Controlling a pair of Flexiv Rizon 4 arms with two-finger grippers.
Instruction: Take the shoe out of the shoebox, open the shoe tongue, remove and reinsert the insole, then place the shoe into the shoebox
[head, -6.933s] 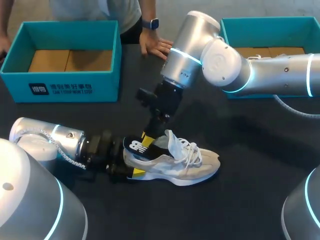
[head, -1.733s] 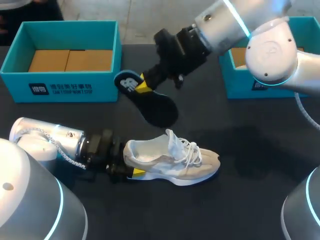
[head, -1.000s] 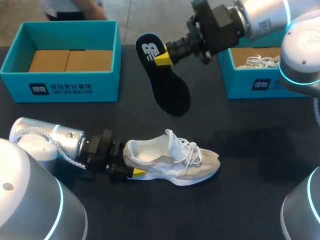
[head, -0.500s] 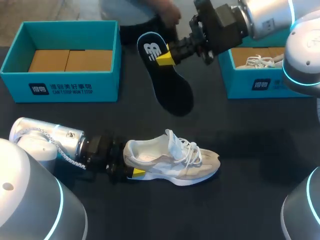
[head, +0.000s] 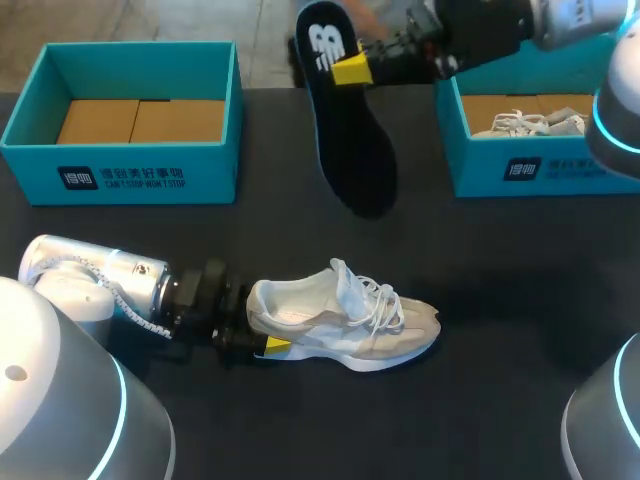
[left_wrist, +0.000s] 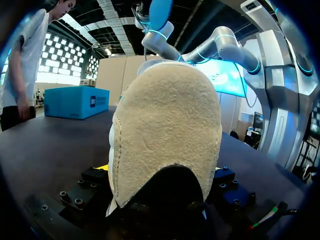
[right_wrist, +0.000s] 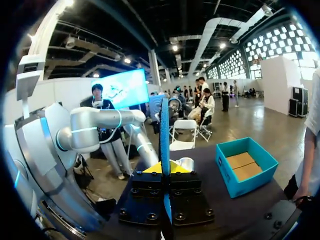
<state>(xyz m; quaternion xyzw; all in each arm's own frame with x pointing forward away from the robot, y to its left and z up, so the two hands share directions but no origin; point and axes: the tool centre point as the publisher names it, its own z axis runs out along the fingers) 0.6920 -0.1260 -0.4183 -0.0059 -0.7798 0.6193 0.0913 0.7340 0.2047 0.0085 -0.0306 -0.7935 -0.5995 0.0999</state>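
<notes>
Holding insole (head: 352, 150) aloft at far centre, right gripper (head: 350, 68) clamped on its heel end | left gripper (head: 262, 335) clamped on heel of shoe (head: 345, 315) | shoe upright on table (head: 500, 300), near centre

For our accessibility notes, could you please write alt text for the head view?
The right gripper holds a dark insole by its heel end above the black table, between a cardboard-lined teal shoebox and a second shoebox containing another shoe. Nearer the camera, a beige shoe stands on the table, its heel gripped by the left gripper.
</notes>
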